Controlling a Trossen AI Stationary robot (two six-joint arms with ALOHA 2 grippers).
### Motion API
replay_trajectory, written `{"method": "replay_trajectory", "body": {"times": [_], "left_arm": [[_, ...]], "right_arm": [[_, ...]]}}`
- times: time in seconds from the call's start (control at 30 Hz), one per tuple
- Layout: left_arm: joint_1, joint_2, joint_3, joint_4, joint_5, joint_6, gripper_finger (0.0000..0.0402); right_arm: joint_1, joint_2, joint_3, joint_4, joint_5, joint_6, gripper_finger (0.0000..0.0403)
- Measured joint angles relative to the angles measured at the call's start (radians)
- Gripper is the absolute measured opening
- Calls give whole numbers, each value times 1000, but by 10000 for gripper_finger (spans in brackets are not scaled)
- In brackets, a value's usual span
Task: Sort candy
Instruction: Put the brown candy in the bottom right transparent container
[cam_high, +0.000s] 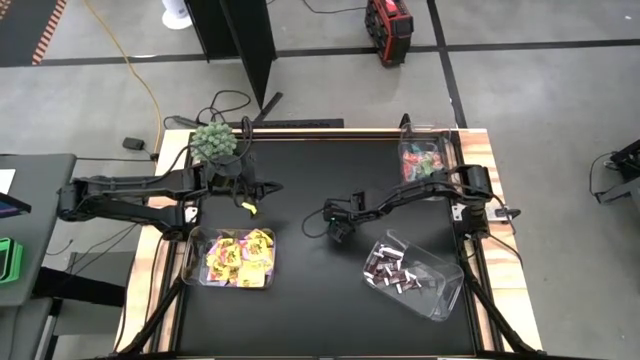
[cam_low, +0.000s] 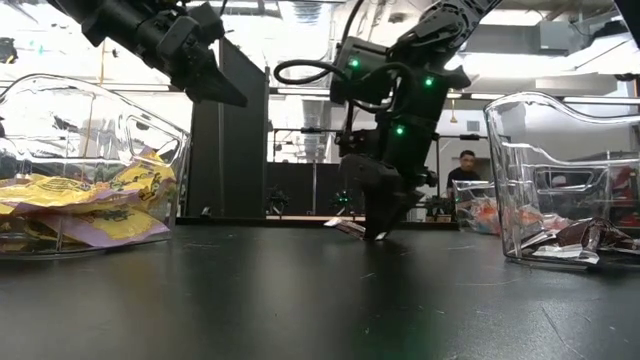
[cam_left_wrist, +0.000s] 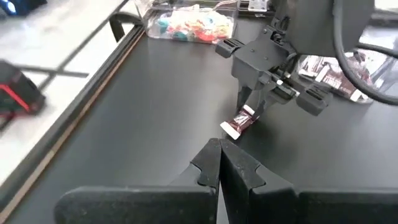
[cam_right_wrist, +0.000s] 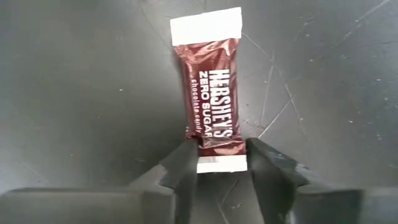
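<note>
Right wrist view is showing the right gripper (cam_right_wrist: 222, 163) down on the black table (cam_right_wrist: 74, 93), its fingers (cam_right_wrist: 182, 168) sitting on either side of the near end of a brown mini bar (cam_right_wrist: 211, 93). Fingers are touching or almost touching the wrapper edges; can't tell if it's actually clamping. Bar is lying flat, white crimped ends showing at both tips.

High view is placing that gripper (cam_high: 340, 230) at frame centre, between the yellow bin (cam_high: 192, 262) at lower left and the brown-bar bin (cam_high: 440, 292) at lower right. Teal-and-pink bin (cam_high: 407, 150) is sitting at upper right. Left gripper (cam_high: 248, 200) is hanging over the table left of centre, fingers closed on nothing, beside the green plant (cam_high: 216, 140).

Low view is showing the right gripper (cam_low: 385, 225) tip-down at the table surface, centre frame, bar (cam_low: 345, 226) right at its tip. Left gripper (cam_low: 215, 85) is raised at upper left.

Left wrist view is showing its own fingers (cam_left_wrist: 208, 165) pressed together, with the bar (cam_left_wrist: 239, 121) under the right gripper (cam_left_wrist: 255, 109) mid-frame.
</note>
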Motion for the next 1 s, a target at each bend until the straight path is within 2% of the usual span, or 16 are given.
{"method": "replay_trajectory", "body": {"times": [0.17,0.33,0.47,0.67,0.77,1.0], "left_arm": [[0,110,0,38,3,-79,2],[0,327,0,259,7,-181,12],[15,485,26,374,70,-258,50],[19,646,92,410,87,-317,128],[19,715,126,413,139,-325,157],[19,868,199,428,187,-347,174]], "right_arm": [[1,-1,-12,17,0,6,110],[1,0,-13,19,1,17,89],[6,1,-14,19,-2,43,82],[34,2,-16,50,0,44,58],[37,2,-16,64,-3,45,45],[30,3,-16,73,-13,55,21]]}}
